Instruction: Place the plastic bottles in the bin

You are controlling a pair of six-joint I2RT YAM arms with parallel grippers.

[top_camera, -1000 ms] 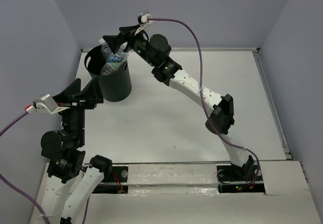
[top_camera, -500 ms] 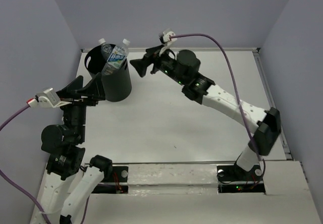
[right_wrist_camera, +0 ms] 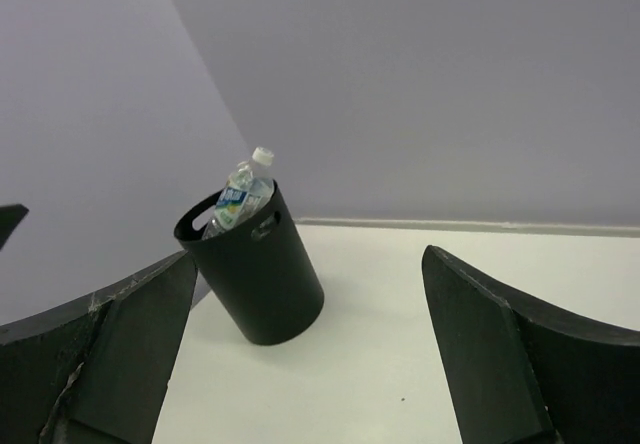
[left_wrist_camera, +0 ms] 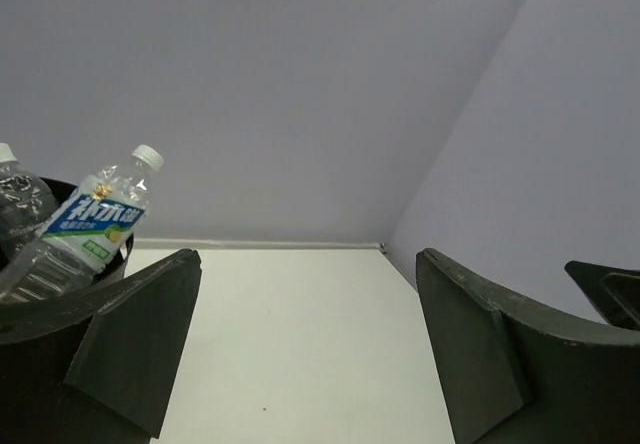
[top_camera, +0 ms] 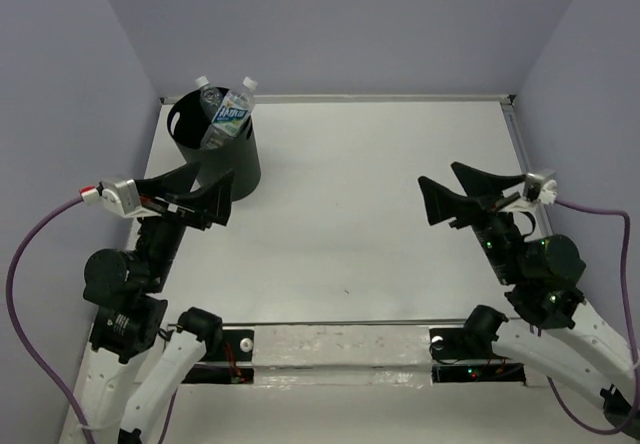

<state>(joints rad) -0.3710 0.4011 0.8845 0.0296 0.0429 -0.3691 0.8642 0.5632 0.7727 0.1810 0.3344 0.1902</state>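
The black bin point(top_camera: 225, 159) stands at the far left of the table. Two clear plastic bottles lean inside it, necks above the rim: one with a blue-white label point(top_camera: 229, 116) and a white-capped one point(top_camera: 203, 86) behind it. My left gripper point(top_camera: 216, 170) hangs open just in front of the bin with nothing between its fingers. In the left wrist view the labelled bottle point(left_wrist_camera: 92, 224) shows at the left, beyond the left gripper point(left_wrist_camera: 308, 264). My right gripper point(top_camera: 437, 174) is open and empty at the near right, far from the bin. The right wrist view has the bin point(right_wrist_camera: 262, 276) and the labelled bottle point(right_wrist_camera: 238, 200) beyond the right gripper point(right_wrist_camera: 310, 254).
Lilac walls close off the table's left, back and right sides. A raised lip point(top_camera: 370, 97) runs along the far edge, and both arm bases sit on the near strip point(top_camera: 340, 349).
My right arm has drawn back from above the bin to the near right, jaws open. The labelled bottle stays in the bin. My left gripper has shifted slightly right.
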